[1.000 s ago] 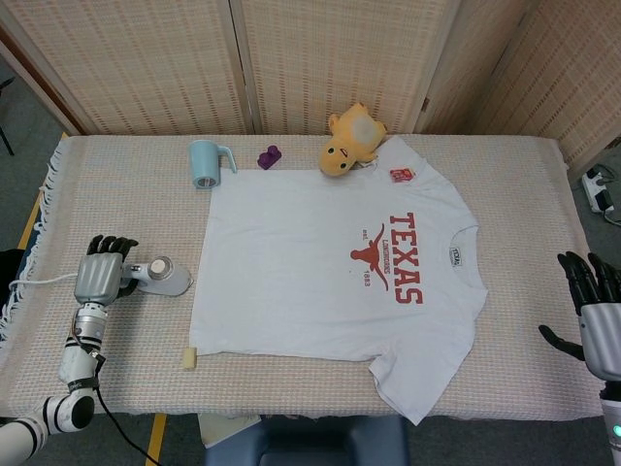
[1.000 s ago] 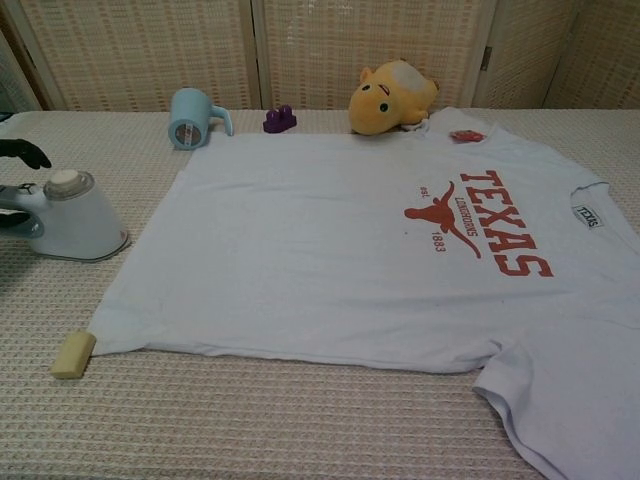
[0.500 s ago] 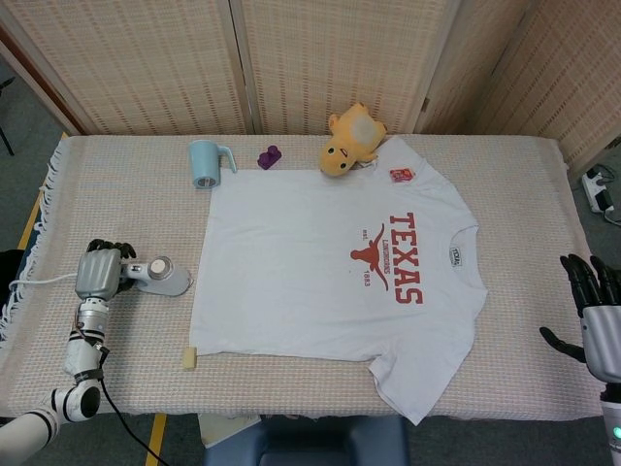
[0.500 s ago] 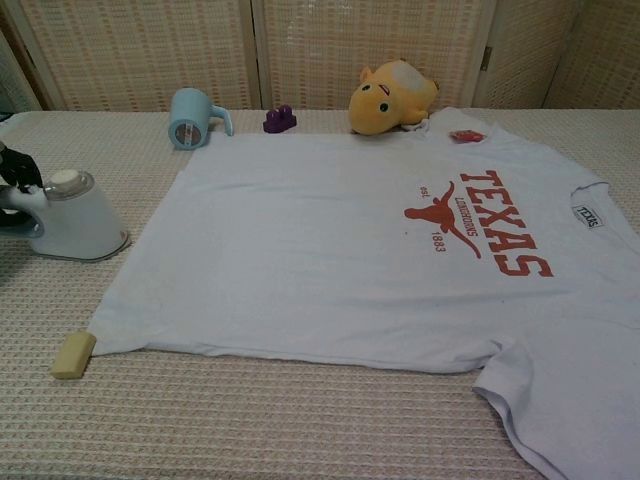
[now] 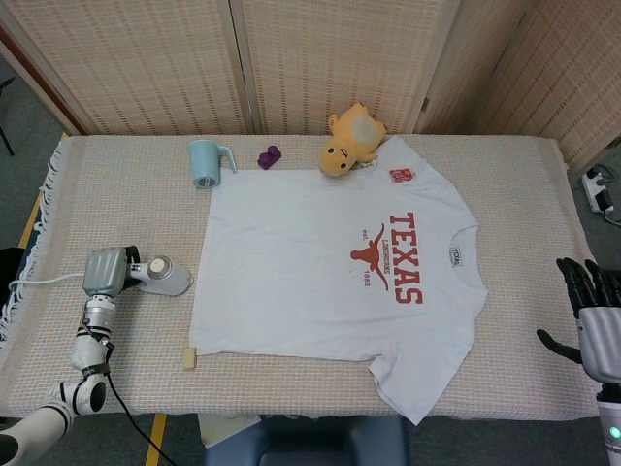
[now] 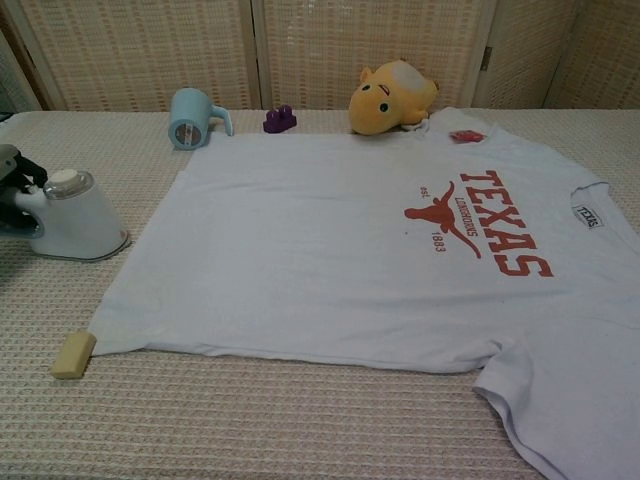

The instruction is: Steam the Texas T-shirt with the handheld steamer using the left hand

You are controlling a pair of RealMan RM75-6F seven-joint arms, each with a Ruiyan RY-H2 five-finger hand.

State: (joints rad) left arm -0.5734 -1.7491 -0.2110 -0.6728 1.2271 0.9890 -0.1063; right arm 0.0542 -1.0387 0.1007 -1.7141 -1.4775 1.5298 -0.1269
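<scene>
The white Texas T-shirt (image 5: pixel 310 282) lies spread flat on the woven table cover, its red TEXAS print (image 5: pixel 406 257) toward the right; it also shows in the chest view (image 6: pixel 330 250). Left of the shirt stands the white handheld steamer (image 5: pixel 165 279), upright on the cloth (image 6: pixel 78 217). My left hand (image 5: pixel 104 271) wraps its fingers around the steamer's handle, and the hand's grey back and dark fingers (image 6: pixel 14 183) show at the chest view's left edge. My right hand (image 5: pixel 594 320) hovers off the table's right edge with fingers spread, holding nothing.
A light blue cup (image 5: pixel 205 162), a purple block (image 5: pixel 269 156) and a yellow plush toy (image 5: pixel 349 141) line the far side. A small red item (image 5: pixel 401 175) lies on the shirt's sleeve. A tan block (image 5: pixel 189 357) sits by the shirt's near left corner. The steamer's white cord (image 5: pixel 44 282) runs left.
My left hand has lowered onto the steamer's handle and its fingers have curled from spread to closed around it. The steamer, the shirt and my right hand have hardly moved.
</scene>
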